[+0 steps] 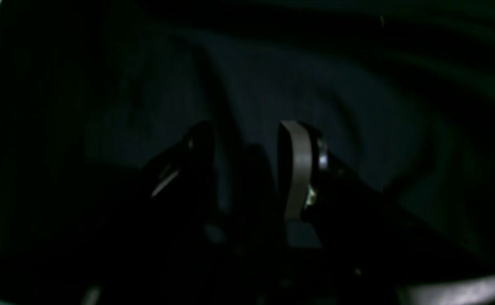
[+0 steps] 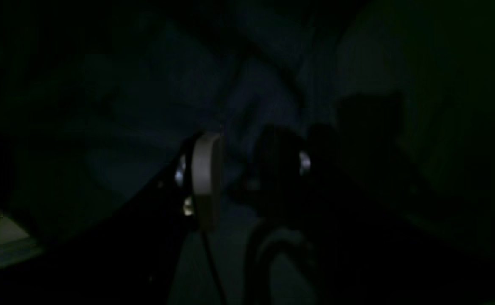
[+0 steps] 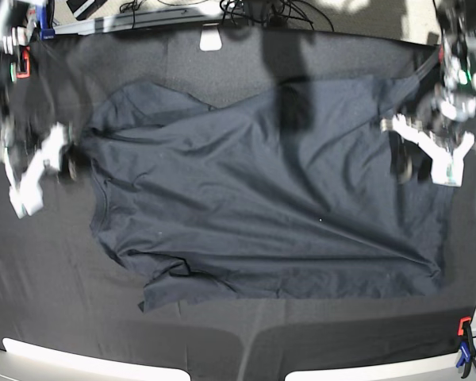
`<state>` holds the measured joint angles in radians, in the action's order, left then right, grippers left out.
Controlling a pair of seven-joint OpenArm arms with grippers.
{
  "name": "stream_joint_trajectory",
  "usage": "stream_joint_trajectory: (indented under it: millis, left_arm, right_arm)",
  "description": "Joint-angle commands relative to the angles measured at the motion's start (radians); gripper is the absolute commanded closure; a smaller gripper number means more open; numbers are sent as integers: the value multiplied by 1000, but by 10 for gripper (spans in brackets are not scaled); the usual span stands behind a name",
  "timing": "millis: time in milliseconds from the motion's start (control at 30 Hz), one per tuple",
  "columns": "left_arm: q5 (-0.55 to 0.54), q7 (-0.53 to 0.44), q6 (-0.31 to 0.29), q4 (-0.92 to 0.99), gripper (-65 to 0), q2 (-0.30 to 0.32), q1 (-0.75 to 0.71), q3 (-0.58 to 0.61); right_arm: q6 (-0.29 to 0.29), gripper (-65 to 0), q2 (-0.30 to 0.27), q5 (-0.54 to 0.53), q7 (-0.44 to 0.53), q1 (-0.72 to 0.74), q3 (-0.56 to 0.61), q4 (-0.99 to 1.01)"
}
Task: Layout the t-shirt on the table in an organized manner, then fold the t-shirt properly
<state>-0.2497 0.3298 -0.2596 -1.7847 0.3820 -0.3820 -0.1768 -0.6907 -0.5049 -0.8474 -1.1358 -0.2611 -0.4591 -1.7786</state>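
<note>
The left gripper (image 1: 247,169) fills the foreground of its wrist view: you see its two fingers standing apart, with dark cloth running between them, though the dim picture does not show whether they pinch it. Directly ahead of it lies the t-shirt (image 1: 272,84), rumpled in soft folds. In the base view this gripper (image 3: 428,159) hovers at the shirt's edge.

The right gripper (image 2: 247,169) likewise shows a gap between its fingers; whether it holds anything you cannot tell. In the base view it (image 3: 36,171) sits just beside the opposite edge of the t-shirt (image 3: 262,198), which spreads between the two claws across the table (image 3: 222,349), mostly flat but creased, one lower corner turned over.

Judge the step as layout, near complete. Next, you should tension both edges outward and smooth the turned corner before folding.
</note>
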Motion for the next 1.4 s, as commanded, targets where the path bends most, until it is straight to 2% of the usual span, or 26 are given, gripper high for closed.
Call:
stream_joint_trajectory:
  millis: [0,167,333,433,567,633,700,833,967,1000,1133,1267,1367]
  left_arm:
    - [3,-39,4,-34,-230,14,-10,-6]
    - [63,-39,5,-97,-230,14,-79,-6]
    - [66,-44,5,-129,-230,14,-109,-6]
    - [66,-46,5,-129,-230,14,-109,-6]
    - [66,-45,5,-129,-230,14,-109,-6]
    - [66,-45,5,-129,-230,14,-109,-6]
    - [66,-45,5,-129,-230,14,-109,-6]
    - [67,-45,6,-129,-230,14,-109,-6]
    - [67,-46,6,-129,-230,14,-109,-6]
    - [67,-46,6,-129,-230,14,-109,-6]
    - [67,-46,26,-129,-230,14,-108,-6]
    - [84,-46,50,-129,-230,14,-108,-6]
    - [114,-46,50,-129,-230,14,-109,-6]
  right_arm:
    - [-7,-209,-18,-27,23,-24,-9,-53]
    - [-7,-209,-19,36,147,-168,-9,-208]
    - [-7,-209,-41,270,312,-264,9,-249]
    - [-7,-209,-124,453,398,-319,100,-249]
    - [-7,-209,-262,768,581,-343,294,-249]
    - [-7,-209,-308,898,622,-335,387,-249]
    - [-7,-209,-337,977,620,-335,465,-249]
    - [-7,-209,-346,1041,621,-334,580,-249]
    - [6,-207,-347,1175,640,-332,671,-249]
    - [22,-207,-348,1189,641,-328,686,-249]
    - [25,-207,-354,1193,644,-288,750,-241]
    - [104,-207,-353,1234,657,-228,822,-216]
    - [124,-207,-353,1268,658,-183,884,-193]
